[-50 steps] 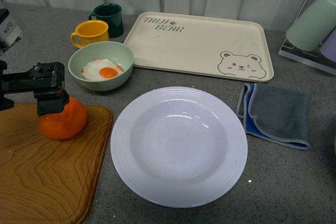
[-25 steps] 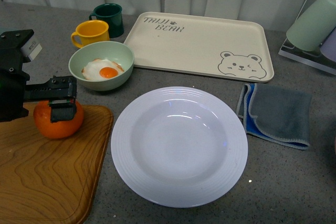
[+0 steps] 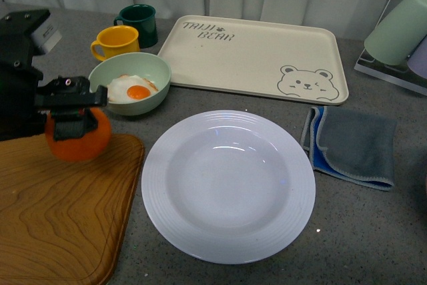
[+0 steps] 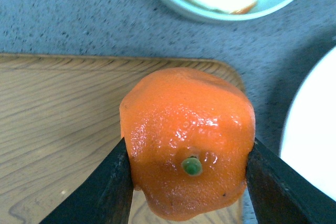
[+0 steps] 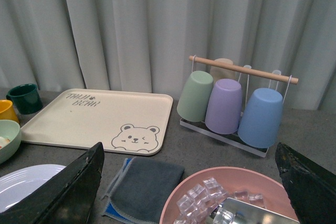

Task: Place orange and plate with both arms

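Front view: the left tool (image 3: 70,106) pinched the orange (image 3: 81,141) over the wooden board (image 3: 60,218) at the tabletop's left edge. The plate (image 3: 228,185) lay empty near the front edge. Left wrist view: both jaws pressed the orange's sides. Right wrist view: the right tool (image 5: 189,182) was spread, empty. The orange seemed grasped; both placements remained.

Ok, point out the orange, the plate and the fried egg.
orange (image 4: 186,124), left wrist view, on its skin above the green stem dot.
plate (image 3: 227,185), front view, on its bare centre.
fried egg (image 3: 138,91), front view, on the yolk.
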`<state>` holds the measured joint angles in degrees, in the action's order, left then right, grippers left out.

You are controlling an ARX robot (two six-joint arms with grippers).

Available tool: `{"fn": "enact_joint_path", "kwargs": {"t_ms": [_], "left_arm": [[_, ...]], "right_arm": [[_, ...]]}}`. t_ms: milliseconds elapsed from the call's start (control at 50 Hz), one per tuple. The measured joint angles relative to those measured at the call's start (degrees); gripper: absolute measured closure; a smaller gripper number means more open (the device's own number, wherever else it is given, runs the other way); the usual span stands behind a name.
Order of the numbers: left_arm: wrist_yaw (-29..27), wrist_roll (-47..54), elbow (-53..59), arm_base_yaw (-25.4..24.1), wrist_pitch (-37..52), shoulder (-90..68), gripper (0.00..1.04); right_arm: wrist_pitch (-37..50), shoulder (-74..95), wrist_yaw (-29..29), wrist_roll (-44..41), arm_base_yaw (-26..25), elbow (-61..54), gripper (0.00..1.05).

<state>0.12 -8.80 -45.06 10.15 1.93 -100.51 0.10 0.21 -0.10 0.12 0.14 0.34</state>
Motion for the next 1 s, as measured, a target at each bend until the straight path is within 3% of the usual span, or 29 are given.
{"fn": "enact_joint_path", "kwargs": {"t_ms": [580,1000], "left_arm": [[-0.42,-4.52,-9.81,19.19,-0.85,-6.75,0.55],[-0.63,-5.33,-12.07,23.10,0.37,-15.67,0.55]], "right_arm": [[0.00,0.00,0.00,0.00,0.00,0.00,0.09],[0.00,0.00,0.00,0.00,0.00,0.00,0.09]]}}
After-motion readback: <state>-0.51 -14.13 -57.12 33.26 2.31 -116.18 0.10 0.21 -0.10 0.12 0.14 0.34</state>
